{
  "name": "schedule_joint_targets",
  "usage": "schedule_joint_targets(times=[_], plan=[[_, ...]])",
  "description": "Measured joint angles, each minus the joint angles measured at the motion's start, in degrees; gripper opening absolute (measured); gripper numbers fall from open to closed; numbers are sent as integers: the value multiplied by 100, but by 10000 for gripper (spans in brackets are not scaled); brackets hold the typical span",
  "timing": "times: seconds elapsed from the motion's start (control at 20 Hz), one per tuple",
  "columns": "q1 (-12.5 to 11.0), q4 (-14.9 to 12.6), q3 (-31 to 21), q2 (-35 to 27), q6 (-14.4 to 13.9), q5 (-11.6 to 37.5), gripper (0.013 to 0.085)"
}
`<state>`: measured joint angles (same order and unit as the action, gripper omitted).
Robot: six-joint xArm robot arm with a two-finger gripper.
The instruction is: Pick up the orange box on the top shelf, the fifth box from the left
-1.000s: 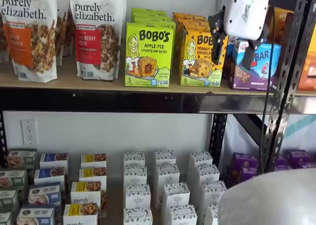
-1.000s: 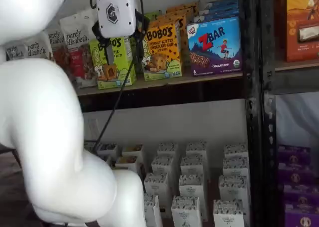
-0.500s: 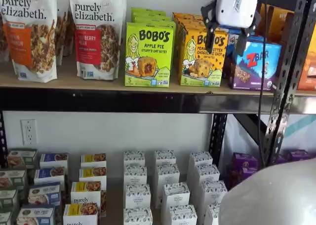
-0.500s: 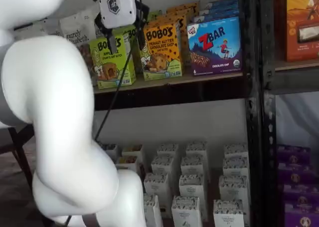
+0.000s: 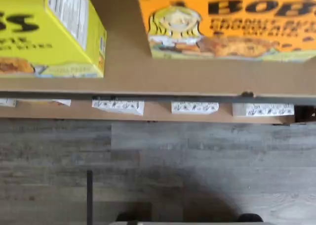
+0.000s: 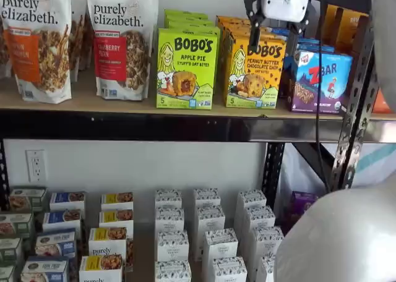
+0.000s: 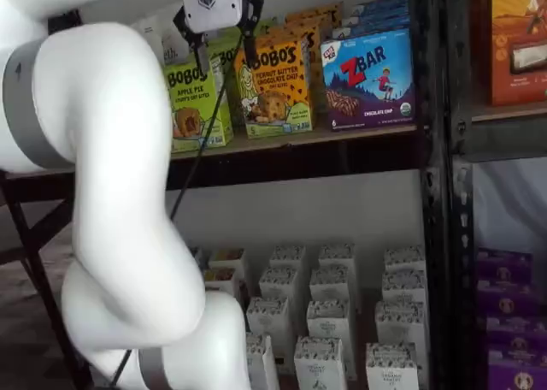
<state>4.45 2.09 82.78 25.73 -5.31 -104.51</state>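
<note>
granola bags (image 6: pixel 80 41): two "purely elizabeth" pouches, upright, far left on the top shelf in a shelf view; second one just beside the green box.
green box (image 6: pixel 187 67): lime Bobo's Apple Pie, upright, more of the same stacked behind; just beside the orange box, small gap between. Also in wrist view (image 5: pixel 49 32), seen from above/front.
orange box (image 6: pixel 253 72): yellow-orange Bobo's Peanut Butter Chocolate Chip, upright at the front edge of the top shelf, between green box and ZBar box. Same box in a shelf view (image 7: pixel 273 86) and in wrist view (image 5: pixel 227 22), front face showing, girl cartoon visible. Untouched, standing on the board.
gripper (image 6: pixel 270 38): white body above, two black fingers hanging down near the orange box's upper part. Clear gap between fingers, jaws wide apart, nothing in them. In a shelf view (image 7: pixel 224 46) fingers straddle the gap area between green and orange box tops; cannot tell how far in front of the boxes it is.
ZBar box (image 6: pixel 318 81): blue-purple, upright, just right of the orange box, looks touching or nearly.
top shelf (image 6: pixel 124 102): tan board, black glossy front rail under it, black perforated upright at right.
lower shelf boxes (image 6: pixel 210 239): rows of small white cartons, coloured cartons to the left, purple ones to the right.
arm (image 7: pixel 111 193): big white links fill the left of one shelf view; a white link in the lower right corner of the other.
floor (image 5: pixel 158 161): grey wood planks, wrist view only.
</note>
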Motion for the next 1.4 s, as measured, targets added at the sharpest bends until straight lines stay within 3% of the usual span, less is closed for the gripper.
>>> schedule_joint_targets(times=[0.95, 1.4], plan=[[-95, -218, 1099, -1077, 152, 19, 850], [-192, -190, 1807, -1704, 243, -7, 850]])
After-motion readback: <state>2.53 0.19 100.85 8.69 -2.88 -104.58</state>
